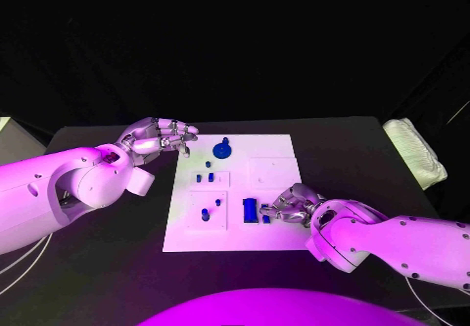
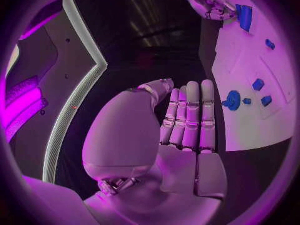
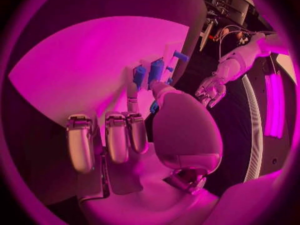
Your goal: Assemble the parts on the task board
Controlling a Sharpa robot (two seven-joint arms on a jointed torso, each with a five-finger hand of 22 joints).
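The white task board [image 1: 264,146] lies in the middle of the table. My right hand [image 1: 291,206] hovers over its near right part, and its thumb and a finger pinch a small blue part [image 1: 265,219] beside a tall blue block [image 1: 250,209]. In the right wrist view that small part [image 3: 154,106] sits by the thumb, just short of the block [image 3: 155,67]. My left hand [image 1: 157,141] hovers at the board's far left corner, fingers curled in and holding nothing. A round blue part [image 1: 222,149] lies just right of it. The left wrist view shows this round part [image 2: 233,100] on the board [image 2: 250,130].
Two small blue pieces [image 1: 204,178] stand in a left recess, with a blue peg [image 1: 206,214] nearer me. A square recess [image 1: 272,171] lies at the board's right. A white bundle [image 1: 416,151] sits at the table's right edge.
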